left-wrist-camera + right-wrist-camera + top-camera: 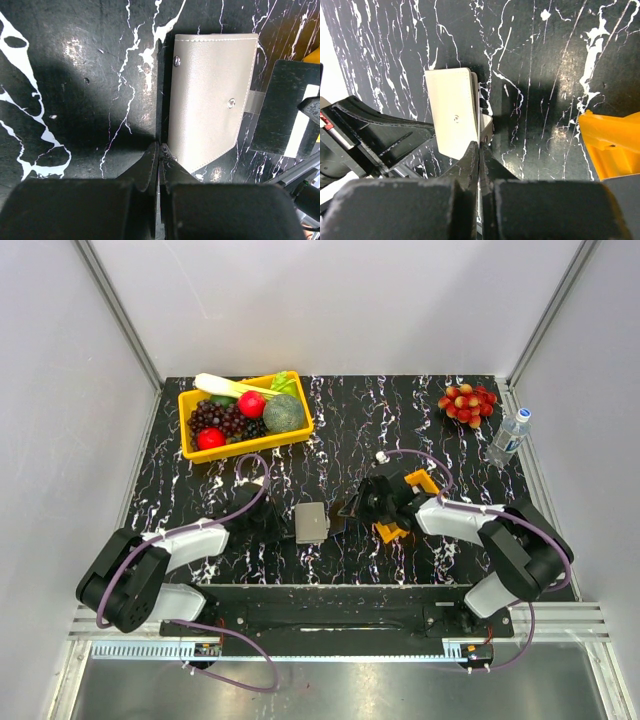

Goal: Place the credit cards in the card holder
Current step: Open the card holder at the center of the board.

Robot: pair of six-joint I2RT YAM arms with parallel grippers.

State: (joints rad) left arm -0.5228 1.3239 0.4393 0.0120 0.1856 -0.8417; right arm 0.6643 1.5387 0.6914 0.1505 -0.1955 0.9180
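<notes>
Closed card holder (312,523) lies flat mid-table (400,410) between both arms. Left gripper (160,152), jaws shut, touches its left edge. Right gripper (479,150), pinching a dark credit card (280,105), hovers just right.

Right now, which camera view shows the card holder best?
The left wrist view: the card holder is large, with both snaps visible. The top view shows it tiny; the right wrist view shows it slanted, partly behind the fingers.
</notes>
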